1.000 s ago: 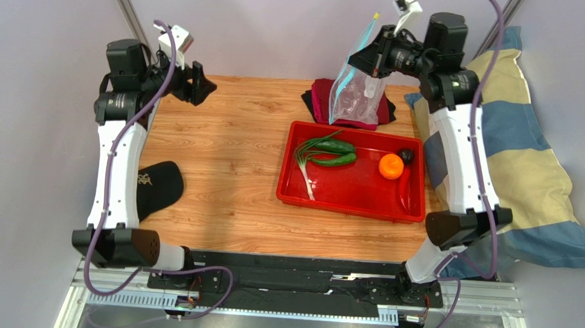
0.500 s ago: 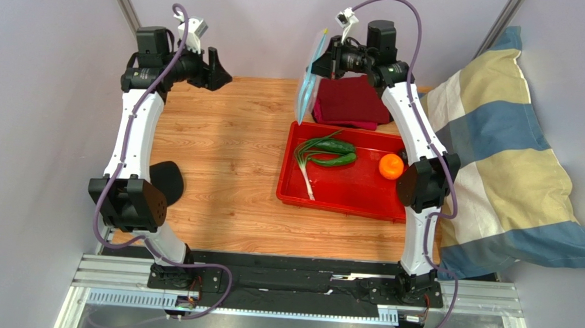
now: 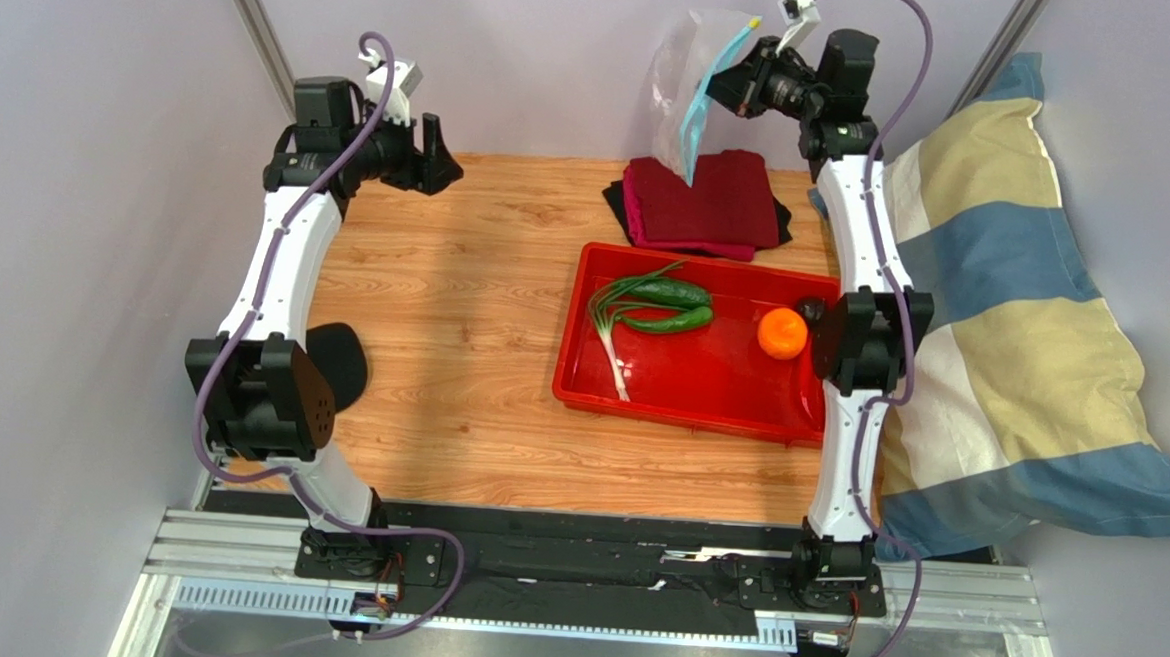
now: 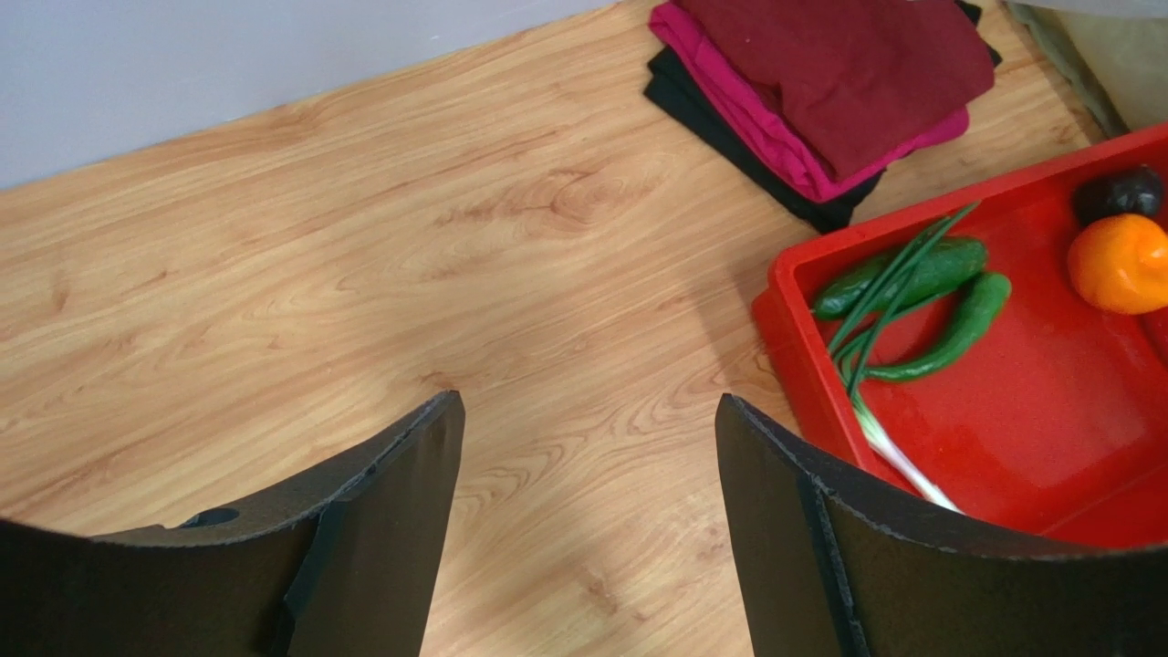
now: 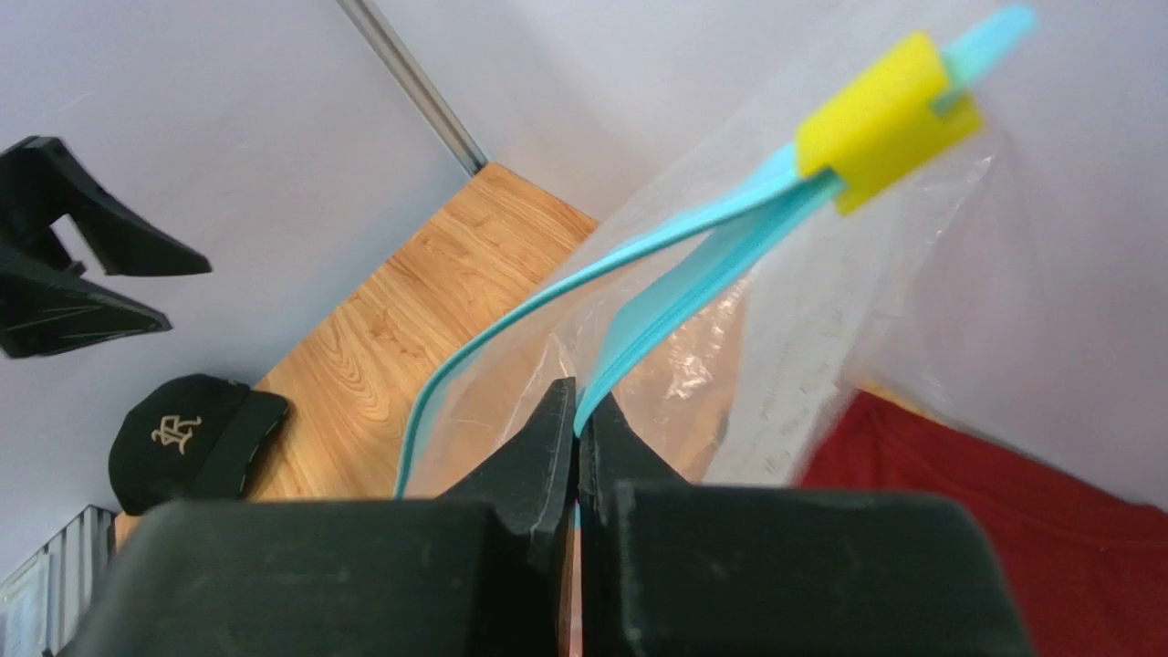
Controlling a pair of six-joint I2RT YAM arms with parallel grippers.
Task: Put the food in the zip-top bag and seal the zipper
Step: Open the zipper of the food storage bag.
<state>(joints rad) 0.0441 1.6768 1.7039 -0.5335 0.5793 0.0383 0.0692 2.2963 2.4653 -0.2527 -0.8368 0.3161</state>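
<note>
The wooden table point(image 3: 455, 337) has a smooth, pale grain. A soft pillow point(image 3: 1027, 337), striped blue and cream, lies along its right side. The one rigid container is a shallow rectangular red plastic tray point(image 3: 724, 381). In it lie two long, curved green vegetables point(image 3: 668, 294) side by side, with one thin green onion point(image 3: 613, 353) across them. Well to their right is one round orange fruit point(image 3: 782, 332), with one small dark round piece point(image 3: 813, 308) just beside it.

Beyond the tray is a stack of three folded cloths point(image 3: 711, 200): dark red on top, then pink, then black. The clear, floppy bag point(image 3: 687, 79) hangs in the air above that stack. The right claw point(image 5: 577, 424) is clenched on its bluish zipper strip point(image 5: 713, 267), whose two lips part near the fingers and meet at a yellow slider point(image 5: 887, 121). One black cap point(image 3: 326, 368) lies at the table's left edge. The left claw point(image 4: 587, 400) is spread wide, grasping nothing, over bare wood.
</note>
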